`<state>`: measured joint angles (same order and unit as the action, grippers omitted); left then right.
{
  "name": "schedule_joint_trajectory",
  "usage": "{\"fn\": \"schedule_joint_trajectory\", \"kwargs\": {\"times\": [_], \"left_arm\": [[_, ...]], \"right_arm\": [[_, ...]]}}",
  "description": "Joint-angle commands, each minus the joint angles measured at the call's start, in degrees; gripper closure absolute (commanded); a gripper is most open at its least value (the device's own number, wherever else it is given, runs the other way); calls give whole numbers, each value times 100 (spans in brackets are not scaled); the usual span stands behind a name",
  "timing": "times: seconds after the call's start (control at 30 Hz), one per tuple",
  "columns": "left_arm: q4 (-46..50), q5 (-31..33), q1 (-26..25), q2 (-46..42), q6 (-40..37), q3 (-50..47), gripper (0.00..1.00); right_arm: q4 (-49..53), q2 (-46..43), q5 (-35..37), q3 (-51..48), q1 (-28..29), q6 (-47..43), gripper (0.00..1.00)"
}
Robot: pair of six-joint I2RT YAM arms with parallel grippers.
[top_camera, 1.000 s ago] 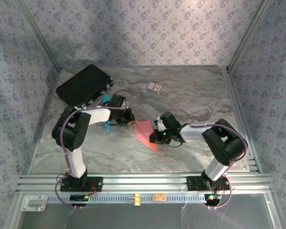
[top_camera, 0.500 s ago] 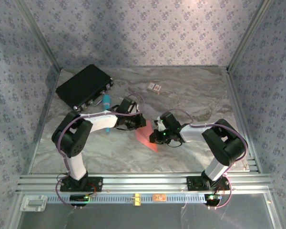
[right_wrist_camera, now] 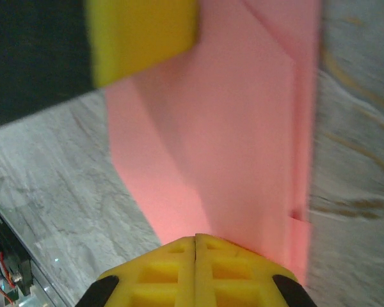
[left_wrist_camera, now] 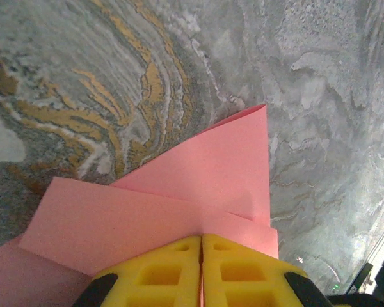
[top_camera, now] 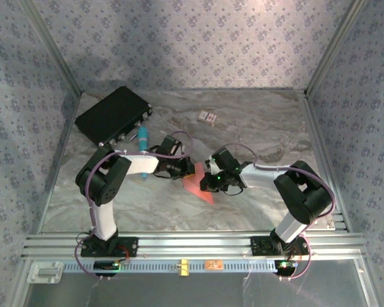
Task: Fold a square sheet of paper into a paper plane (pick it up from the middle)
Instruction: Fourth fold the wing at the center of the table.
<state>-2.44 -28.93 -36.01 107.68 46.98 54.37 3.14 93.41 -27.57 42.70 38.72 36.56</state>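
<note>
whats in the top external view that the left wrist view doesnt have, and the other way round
Top external: the black case, teal marker and small patterned card, plus the left arm and right arm meeting at the pink paper. Left wrist: a close look at the paper's overlapping folded layers, with the yellow fingers shut at its near edge. Both: that pink paper and the marbled table.
</note>
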Motion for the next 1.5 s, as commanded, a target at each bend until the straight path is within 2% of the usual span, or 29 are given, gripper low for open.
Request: {"fn": "schedule_joint_trajectory", "kwargs": {"times": [0.0,0.17,0.33,0.73,0.93,1.1,1.17,1.3,1.47], "left_arm": [[220,287,49,78,-64,-232,91],[148,254,43,114,-16,-218,91],[164,335,51,63,-15,-234,92],[160,393,111,67,23,-243,92],[143,377,119,69,47,-259,92],[222,474,119,18,52,-260,92],[331,580,119,-14,-1,-243,92],[305,531,120,-59,30,-251,92],[260,479,115,-71,80,-277,92]], "right_arm": [[365,189,171,409,108,-244,100],[356,592,303,576,12,-275,100],[126,637,-66,221,-122,-275,99],[255,-426,-168,-1023,-70,-125,97],[459,-1244,-111,-1558,-138,109,96],[1476,-2404,718,-1311,-92,315,88],[1608,-2650,747,-1294,-163,384,84],[1404,-2678,436,-1312,-186,716,74],[1198,-2415,363,-1371,-141,976,75]]}}
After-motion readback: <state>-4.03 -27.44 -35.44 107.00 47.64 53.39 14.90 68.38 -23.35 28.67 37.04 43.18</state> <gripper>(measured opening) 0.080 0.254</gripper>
